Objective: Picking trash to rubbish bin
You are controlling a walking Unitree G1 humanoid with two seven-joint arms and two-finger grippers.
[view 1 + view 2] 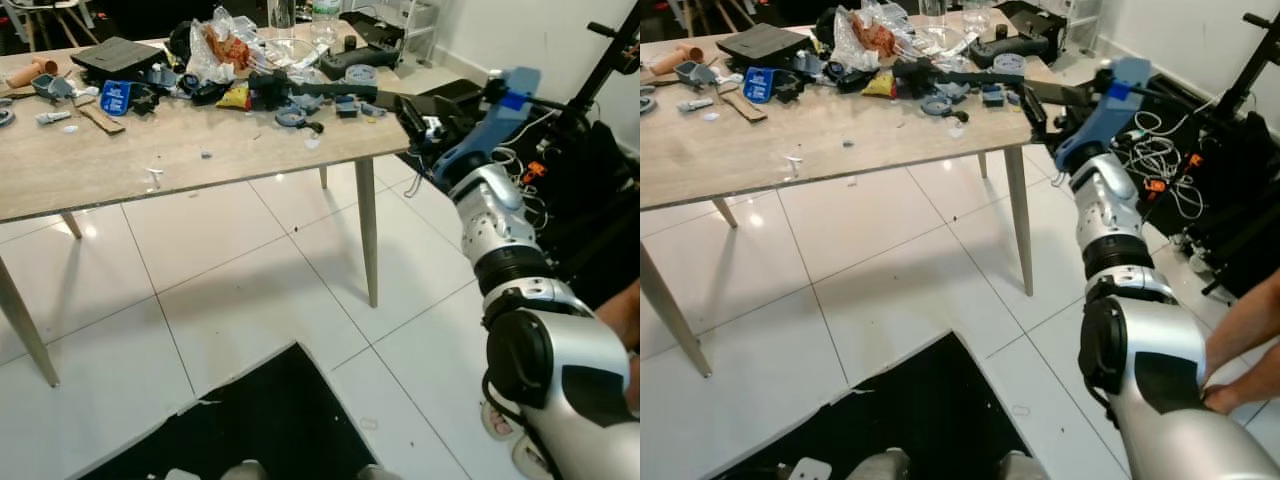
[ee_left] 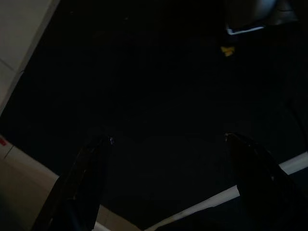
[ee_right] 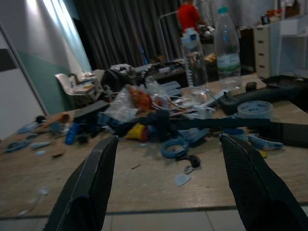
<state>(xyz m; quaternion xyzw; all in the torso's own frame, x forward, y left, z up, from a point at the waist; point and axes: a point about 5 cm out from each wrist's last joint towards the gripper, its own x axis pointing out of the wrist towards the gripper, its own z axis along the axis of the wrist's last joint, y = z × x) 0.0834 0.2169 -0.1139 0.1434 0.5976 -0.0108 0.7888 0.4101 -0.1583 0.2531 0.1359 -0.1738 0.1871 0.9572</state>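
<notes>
Right gripper [image 3: 166,185] raised, spread; left gripper [image 2: 166,185] seemingly spread.

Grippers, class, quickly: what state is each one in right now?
Left gripper: open, holding nothing, hanging over dark floor.
Right gripper: open, holding nothing, raised at the edge of the cluttered table.

Robot's right arm [image 1: 520,300]: silver segmented shell w/ black joints, blue wrist bracket; right gripper [image 3: 168,187] has two black textured fingers.
</notes>
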